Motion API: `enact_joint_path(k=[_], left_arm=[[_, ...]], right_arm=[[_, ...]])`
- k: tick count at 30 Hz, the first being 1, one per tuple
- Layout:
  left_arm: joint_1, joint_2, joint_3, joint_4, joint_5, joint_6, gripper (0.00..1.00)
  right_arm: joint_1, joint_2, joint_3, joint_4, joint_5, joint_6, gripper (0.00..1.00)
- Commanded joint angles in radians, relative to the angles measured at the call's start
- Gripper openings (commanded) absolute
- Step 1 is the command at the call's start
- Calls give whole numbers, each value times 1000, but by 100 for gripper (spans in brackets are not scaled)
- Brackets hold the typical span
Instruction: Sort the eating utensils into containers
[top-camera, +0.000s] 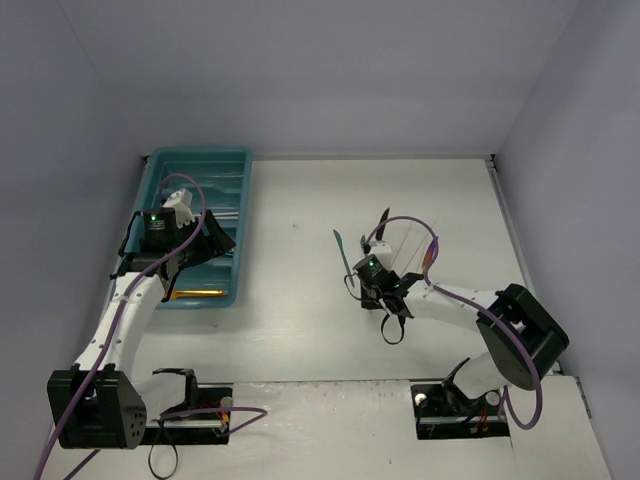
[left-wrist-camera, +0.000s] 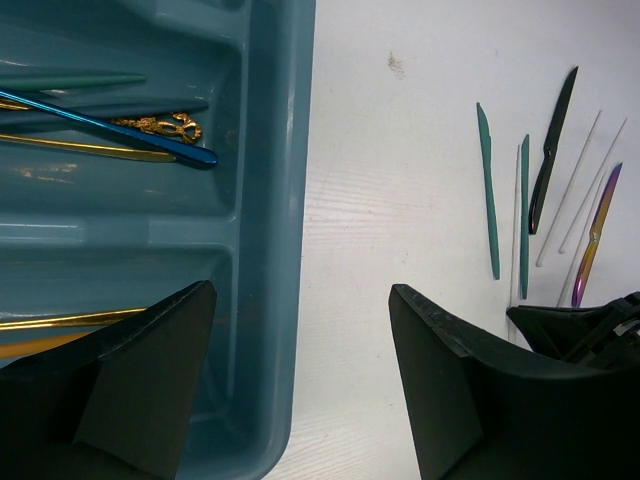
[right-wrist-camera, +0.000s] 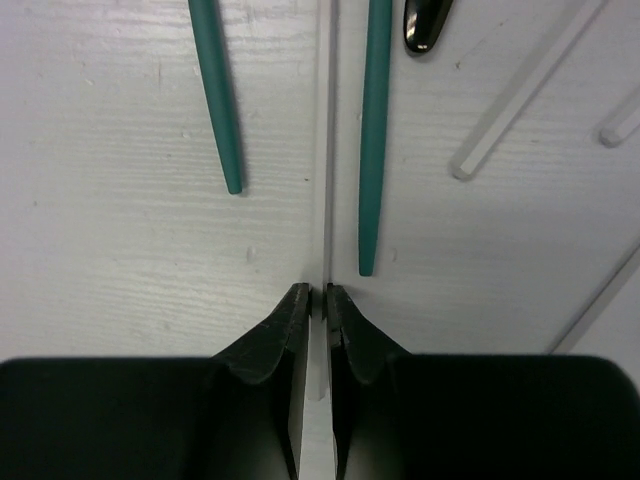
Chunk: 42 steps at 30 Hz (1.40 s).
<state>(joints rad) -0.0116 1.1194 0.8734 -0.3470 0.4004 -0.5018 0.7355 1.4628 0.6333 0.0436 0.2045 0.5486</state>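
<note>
Right of the tray (left-wrist-camera: 290, 150), the right gripper (right-wrist-camera: 318, 295) has jaws pinched on a white utensil (right-wrist-camera: 325, 200) between two teal utensils (right-wrist-camera: 218, 100), while the left gripper (left-wrist-camera: 300, 290) hangs over the tray's rim, jaws wide

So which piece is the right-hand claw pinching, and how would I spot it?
Right of the teal tray, loose utensils lie clustered on the white table. The right gripper pinches the white utensil, lying between two teal handles. Its pale colour almost matches the table; its neighbours are teal.
</note>
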Motion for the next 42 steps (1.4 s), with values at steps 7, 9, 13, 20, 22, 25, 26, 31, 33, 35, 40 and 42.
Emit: enact_joint_path(k=[7,9,13,20,22,25,26,31,33,35,40,42], left_arm=[[-19,-17,35,68,69,-57,67],[-58,-37,51,66,67,-81,67],[-168,-41,119,71,52,-146,67],[-410,26,221,198,-2,-241,67],[-472,50,238,250,-10,-260,67],[-534,121,287,288,-21,-274,67],[-556,143,297,286,-34,-272,67],[-630,201,345,270,-91,-271,67],[-646,214,352,255,-119,-273,67],[-655,226,355,245,-141,-279,67],[-696,248,348,286,-147,-305,61],[-708,255,348,302,-144,-317,56]], right_arm=[[32,-59,57,-30,50,-1,0],[50,-153,67,-30,69,-8,0],[85,-286,96,-27,90,-56,0],[167,-409,161,-8,63,-153,0],[194,-429,170,13,64,-161,0],[219,-441,181,40,63,-176,0],[225,-441,188,44,64,-177,0],[244,-444,205,62,67,-191,0],[247,-446,207,67,67,-193,0],[250,-450,207,73,67,-194,0],[252,-453,203,87,66,-192,0],[253,-452,202,92,70,-191,0]])
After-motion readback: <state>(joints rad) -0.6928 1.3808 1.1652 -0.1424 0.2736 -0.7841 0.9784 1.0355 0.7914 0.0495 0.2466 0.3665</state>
